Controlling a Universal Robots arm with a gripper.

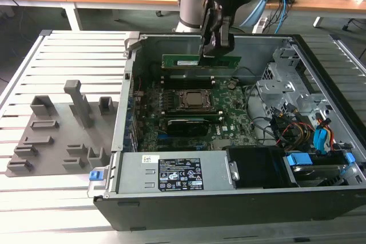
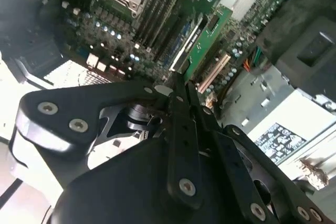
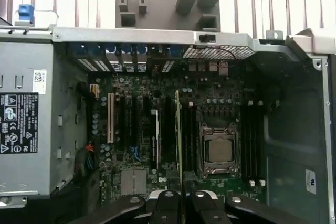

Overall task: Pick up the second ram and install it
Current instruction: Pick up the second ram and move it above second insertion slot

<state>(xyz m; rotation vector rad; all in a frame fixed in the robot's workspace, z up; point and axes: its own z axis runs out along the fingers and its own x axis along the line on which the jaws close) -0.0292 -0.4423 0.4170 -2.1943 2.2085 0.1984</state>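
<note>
Jaws clamped on the top edge of the second ram [image 1: 183, 61] – it hangs level inside the open computer case [image 1: 229, 212], above the motherboard [image 1: 229, 119]. Light, stiff, fragile – best gripped by its long edge, clear of the chips

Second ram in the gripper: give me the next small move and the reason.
Probably a small sideways move, to the right in the exterior view, with little descent yet. The gripper is shut on the second ram, which hangs level over the dark memory slots beside the CPU socket. It runs parallel to them and looks not yet seated.
</note>
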